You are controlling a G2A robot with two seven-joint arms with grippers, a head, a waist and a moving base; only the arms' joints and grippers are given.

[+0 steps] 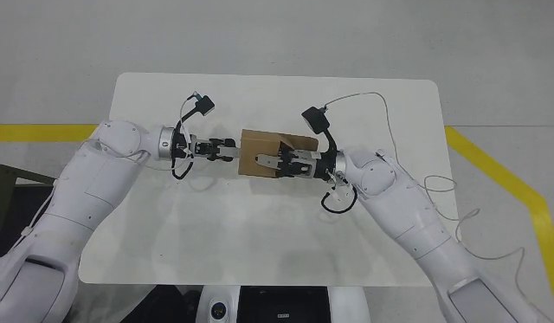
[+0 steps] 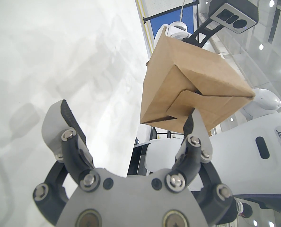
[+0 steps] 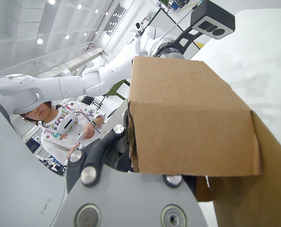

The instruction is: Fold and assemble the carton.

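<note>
Carton (image 2: 190, 81) erected, one end's flaps (image 2: 185, 106) interlocked; opposite flap (image 1: 300, 141) stands open. Right jaws grasp its wall; left jaws released.

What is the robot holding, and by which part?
The right gripper holds the carton by its open end's wall; left gripper open, holding nothing.
</note>
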